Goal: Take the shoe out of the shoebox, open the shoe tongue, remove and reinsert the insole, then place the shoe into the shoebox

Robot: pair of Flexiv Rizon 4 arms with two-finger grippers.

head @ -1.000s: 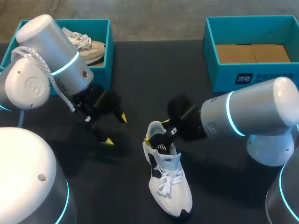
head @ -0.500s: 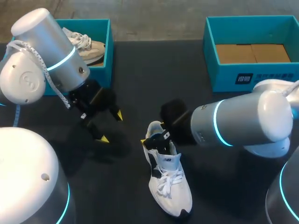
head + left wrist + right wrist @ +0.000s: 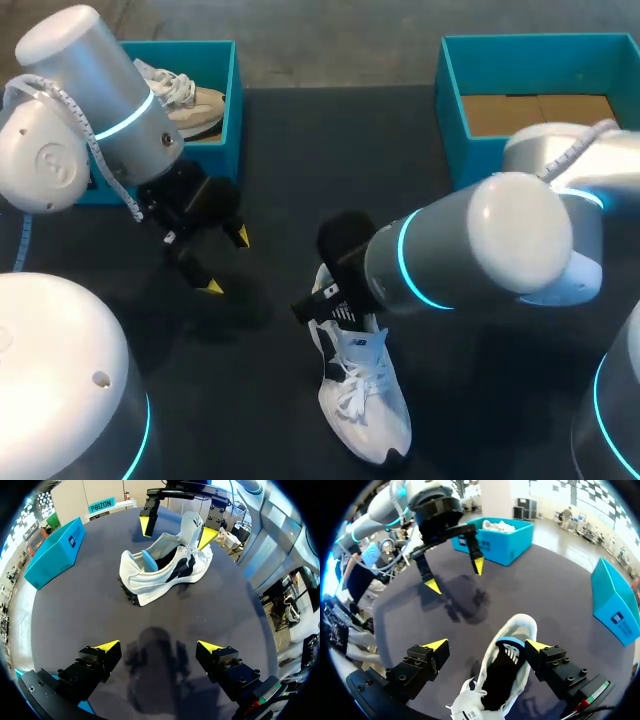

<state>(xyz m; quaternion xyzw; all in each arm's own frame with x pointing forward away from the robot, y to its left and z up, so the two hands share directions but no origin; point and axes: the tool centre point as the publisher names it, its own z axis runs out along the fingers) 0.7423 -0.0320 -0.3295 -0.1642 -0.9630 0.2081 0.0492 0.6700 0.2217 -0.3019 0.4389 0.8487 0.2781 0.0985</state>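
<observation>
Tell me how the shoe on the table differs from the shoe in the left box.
The white shoe lies out on the dark table; the boxed shoe sits inside the teal box. The white shoe has black side markings; the boxed shoe is beige. The right gripper hangs open astride the white shoe; no gripper is at the boxed shoe. Both are sneakers with white laces.

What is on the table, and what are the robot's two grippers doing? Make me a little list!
Shoe: white sneaker, on its sole on the table, outside both boxes
Left gripper: open, above bare table beside the shoe
Right gripper: open, over the shoe's opening, not gripping
Left shoebox: holds another shoe
Right shoebox: no shoe inside
</observation>
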